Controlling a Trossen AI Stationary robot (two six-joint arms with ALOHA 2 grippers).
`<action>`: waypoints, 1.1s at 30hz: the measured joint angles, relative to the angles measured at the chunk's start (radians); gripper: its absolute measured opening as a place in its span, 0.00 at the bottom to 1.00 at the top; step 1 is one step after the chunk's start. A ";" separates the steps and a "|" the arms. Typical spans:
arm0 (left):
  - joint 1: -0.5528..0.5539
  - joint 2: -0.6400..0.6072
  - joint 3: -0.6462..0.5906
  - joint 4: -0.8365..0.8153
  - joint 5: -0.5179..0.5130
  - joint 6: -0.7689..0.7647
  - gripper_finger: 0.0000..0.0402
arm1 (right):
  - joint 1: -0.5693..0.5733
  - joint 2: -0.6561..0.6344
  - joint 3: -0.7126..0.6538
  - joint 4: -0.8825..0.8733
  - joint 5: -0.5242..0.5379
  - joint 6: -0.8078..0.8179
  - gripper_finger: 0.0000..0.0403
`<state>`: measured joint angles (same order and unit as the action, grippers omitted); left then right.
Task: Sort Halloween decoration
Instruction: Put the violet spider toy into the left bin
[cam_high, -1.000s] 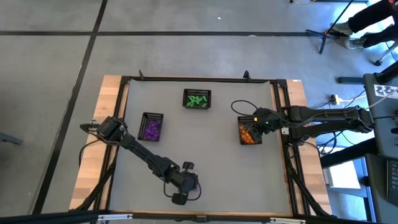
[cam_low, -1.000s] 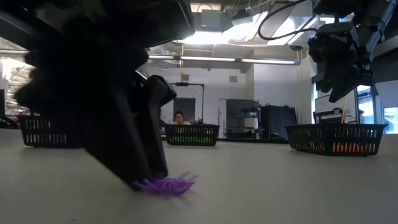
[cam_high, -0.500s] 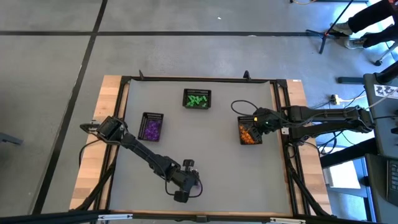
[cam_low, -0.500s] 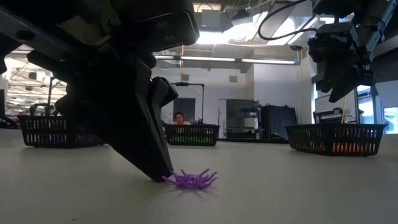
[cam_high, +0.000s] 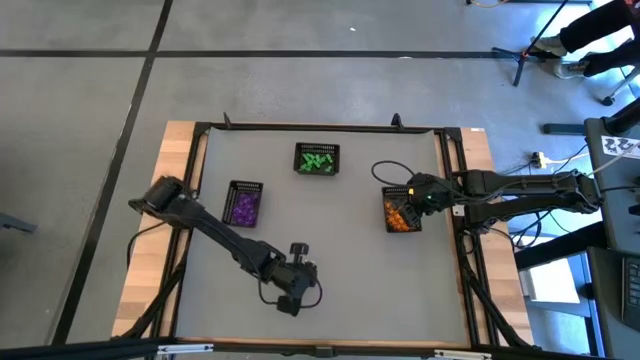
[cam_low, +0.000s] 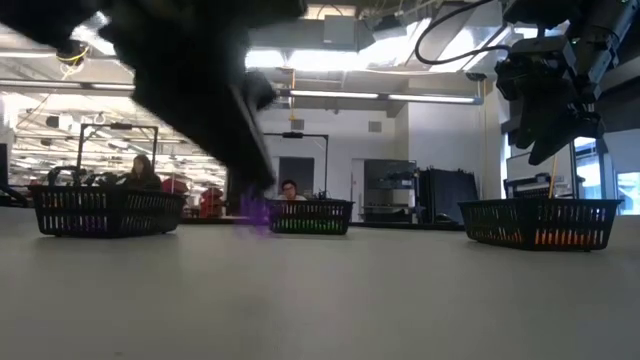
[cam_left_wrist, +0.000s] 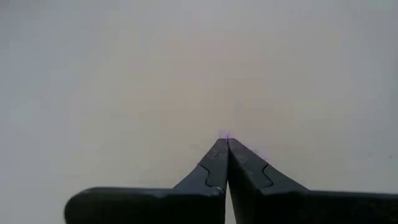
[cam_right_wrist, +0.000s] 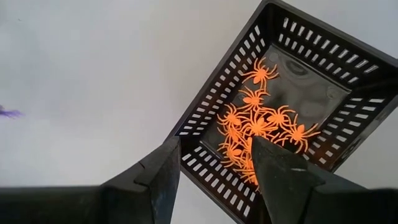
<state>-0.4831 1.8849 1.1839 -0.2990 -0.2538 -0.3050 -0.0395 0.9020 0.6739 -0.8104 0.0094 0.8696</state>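
A purple spider trinket (cam_low: 255, 211) hangs in the air off the tips of my left gripper (cam_high: 289, 305), which is shut on it above the table's near middle. The left wrist view shows only a purple speck (cam_left_wrist: 224, 134) at the closed tips. Three black mesh baskets stand on the table: one with purple trinkets (cam_high: 243, 203), one with green trinkets (cam_high: 317, 160), and one with orange spiders (cam_right_wrist: 258, 127). My right gripper (cam_right_wrist: 214, 146) hovers open above the orange basket (cam_high: 400, 212), touching nothing. My left gripper pinches the purple spider between its two fingers at their very tips (cam_left_wrist: 219, 148). The fingers point down and slant. The spider is lifted clear of the table and shows blurred just below the tips (cam_low: 255, 205). Which part of it is caught cannot be seen.
The grey tabletop (cam_high: 340, 270) lies bare between the baskets and the near edge. A black frame (cam_high: 455, 250) and wooden strips border the table. A small purple bit (cam_right_wrist: 6, 113) shows at the edge of the right wrist view. People sit in the room behind (cam_low: 290, 190).
My left gripper has shut on the purple spider that lay on the table and has risen with it, shifting a little toward the far edge. The spider has gone from lying on the table to hanging clear of it. My right gripper has kept still.
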 joint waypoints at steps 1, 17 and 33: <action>0.004 -0.024 0.001 -0.026 -0.017 0.002 0.00 | 0.000 0.000 0.000 0.000 0.000 0.000 0.48; 0.138 -0.351 0.000 -0.322 -0.027 0.031 0.00 | 0.000 0.000 0.000 0.018 0.041 -0.001 0.48; 0.083 0.028 0.000 0.039 0.219 -0.033 0.36 | 0.000 0.000 0.000 0.045 0.020 0.001 0.48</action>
<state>-0.3996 1.9125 1.1839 -0.2603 -0.0345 -0.3384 -0.0392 0.9020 0.6739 -0.7658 0.0290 0.8703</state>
